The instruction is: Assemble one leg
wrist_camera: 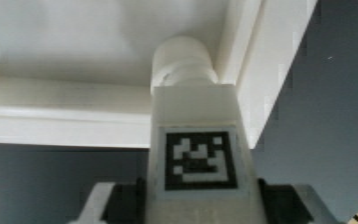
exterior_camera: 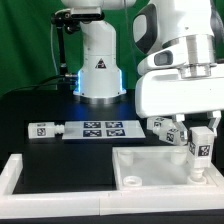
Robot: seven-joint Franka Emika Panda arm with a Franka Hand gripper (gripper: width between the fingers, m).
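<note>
My gripper [exterior_camera: 200, 152] is shut on a leg [exterior_camera: 200, 146], a small white peg with a black-and-white tag, and holds it upright over the right corner of the large white tray-like panel [exterior_camera: 150, 170]. In the wrist view the leg [wrist_camera: 197, 120] fills the middle, its tag facing the camera, its far end close to the panel's inner corner [wrist_camera: 87, 100]. The dark fingers [wrist_camera: 137, 200] press on both sides of it. Whether the leg touches the panel I cannot tell. Two more legs [exterior_camera: 161, 127] lie behind the gripper.
The marker board [exterior_camera: 100, 130] lies on the black table at the centre, with a small tagged white piece [exterior_camera: 43, 131] at its left. A white rail [exterior_camera: 20, 172] borders the table's left front. The arm's base [exterior_camera: 98, 70] stands behind.
</note>
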